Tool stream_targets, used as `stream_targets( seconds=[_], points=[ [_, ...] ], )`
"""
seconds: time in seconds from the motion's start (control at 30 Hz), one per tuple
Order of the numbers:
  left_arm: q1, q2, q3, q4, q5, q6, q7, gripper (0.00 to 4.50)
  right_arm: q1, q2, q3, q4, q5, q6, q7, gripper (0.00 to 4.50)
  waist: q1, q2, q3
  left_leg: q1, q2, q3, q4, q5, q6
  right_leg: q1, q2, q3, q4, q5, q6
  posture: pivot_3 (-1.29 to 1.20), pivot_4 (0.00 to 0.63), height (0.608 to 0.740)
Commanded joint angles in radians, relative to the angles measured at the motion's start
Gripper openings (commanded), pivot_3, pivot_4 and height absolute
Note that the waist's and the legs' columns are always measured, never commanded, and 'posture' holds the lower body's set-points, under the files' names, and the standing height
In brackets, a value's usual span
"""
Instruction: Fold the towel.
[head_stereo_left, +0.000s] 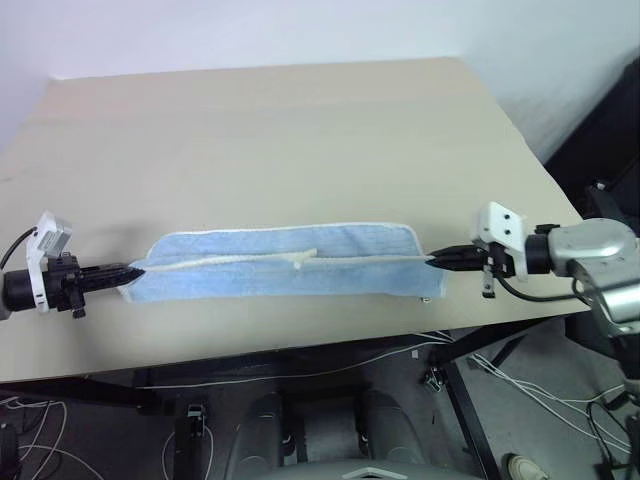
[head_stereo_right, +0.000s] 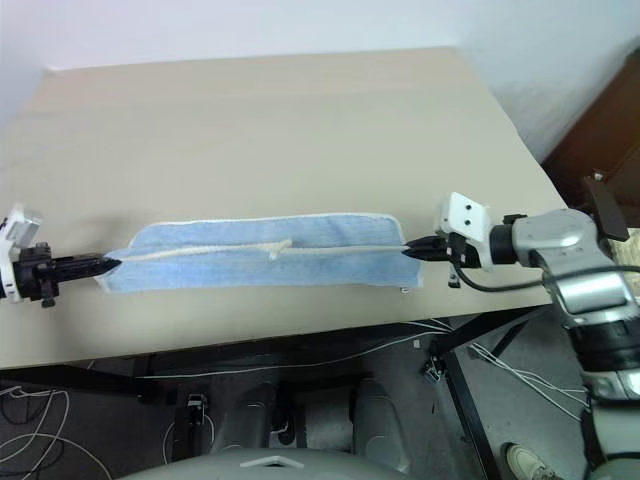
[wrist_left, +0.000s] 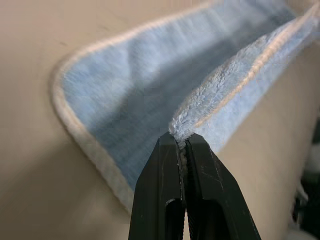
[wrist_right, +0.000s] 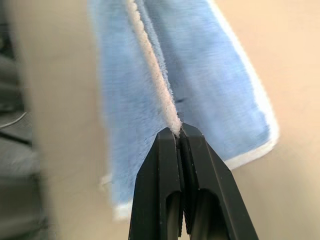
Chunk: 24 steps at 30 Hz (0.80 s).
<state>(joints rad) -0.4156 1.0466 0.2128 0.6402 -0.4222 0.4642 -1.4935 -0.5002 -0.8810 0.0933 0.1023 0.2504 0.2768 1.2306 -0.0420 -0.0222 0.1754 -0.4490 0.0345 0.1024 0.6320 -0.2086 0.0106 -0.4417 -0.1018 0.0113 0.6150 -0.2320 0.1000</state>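
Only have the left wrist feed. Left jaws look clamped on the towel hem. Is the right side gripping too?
Observer: Yes. The right gripper is shut on the hem at the opposite end of the towel.
Operator: Towel in the air or on the table?
Observer: Far half lies flat on the table; the pinched hem runs raised between the right gripper and the left gripper.
Operator: Near the table edge?
Observer: Yes, near the front edge, closest at the right end.

left arm (head_stereo_right: 20, 268) cropped, towel's (head_stereo_left: 280, 262) underside hidden
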Motion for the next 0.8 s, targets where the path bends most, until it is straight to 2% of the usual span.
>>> stream_targets(
  seconds=[0.03,0.4,0.5,0.6,0.7,0.8],
  points=[
    [-0.078,-0.023,-0.002,0.072,0.022,-0.022,0.027,0.06,-0.07,0.039,0.004,0.083,-0.027,-0.034,-0.014,0.0,0.002,0.0,0.0,0.0,-0.001,0.0,0.0,0.001,0.002,0.0,0.0,0.0,0.0,0.0,0.0,0.0,0.15,0.74],
    [-0.122,-0.068,-0.046,0.101,0.05,-0.01,-0.001,0.06,-0.171,0.154,-0.005,0.242,-0.075,-0.125,-0.059,0.0,-0.001,0.0,0.0,0.0,-0.001,0.002,0.005,0.001,0.002,0.002,0.005,-0.002,0.006,0.002,0.004,0.0,0.15,0.74],
    [-0.134,-0.074,-0.031,0.112,0.048,-0.015,0.018,0.72,-0.187,0.176,-0.024,0.249,-0.063,-0.13,-0.077,0.0,-0.001,0.0,0.0,0.0,0.0,0.001,0.008,0.001,0.002,0.002,0.005,-0.002,0.009,0.002,0.004,0.0,0.15,0.74],
    [-0.143,-0.069,-0.026,0.133,0.053,-0.026,0.027,1.68,-0.211,0.189,-0.023,0.278,-0.075,-0.137,-0.096,0.0,-0.002,0.0,0.0,-0.001,0.0,0.001,0.014,0.001,0.003,0.002,0.004,-0.001,0.014,0.0,0.001,0.0,0.15,0.74],
    [-0.152,-0.072,-0.017,0.148,0.063,-0.066,0.057,2.67,-0.225,0.193,-0.017,0.302,-0.087,-0.148,-0.109,0.63,-0.002,0.0,0.0,0.001,0.002,0.0,0.016,0.001,0.003,0.003,0.004,-0.001,0.015,0.0,0.001,0.0,0.15,0.74],
    [-0.152,-0.075,-0.014,0.151,0.071,-0.101,0.078,3.7,-0.235,0.202,-0.023,0.313,-0.08,-0.15,-0.115,1.64,-0.001,0.0,0.0,0.001,0.003,-0.002,0.016,0.001,0.002,0.004,0.003,-0.001,0.015,0.0,0.0,0.0,0.15,0.74]
  ],
)
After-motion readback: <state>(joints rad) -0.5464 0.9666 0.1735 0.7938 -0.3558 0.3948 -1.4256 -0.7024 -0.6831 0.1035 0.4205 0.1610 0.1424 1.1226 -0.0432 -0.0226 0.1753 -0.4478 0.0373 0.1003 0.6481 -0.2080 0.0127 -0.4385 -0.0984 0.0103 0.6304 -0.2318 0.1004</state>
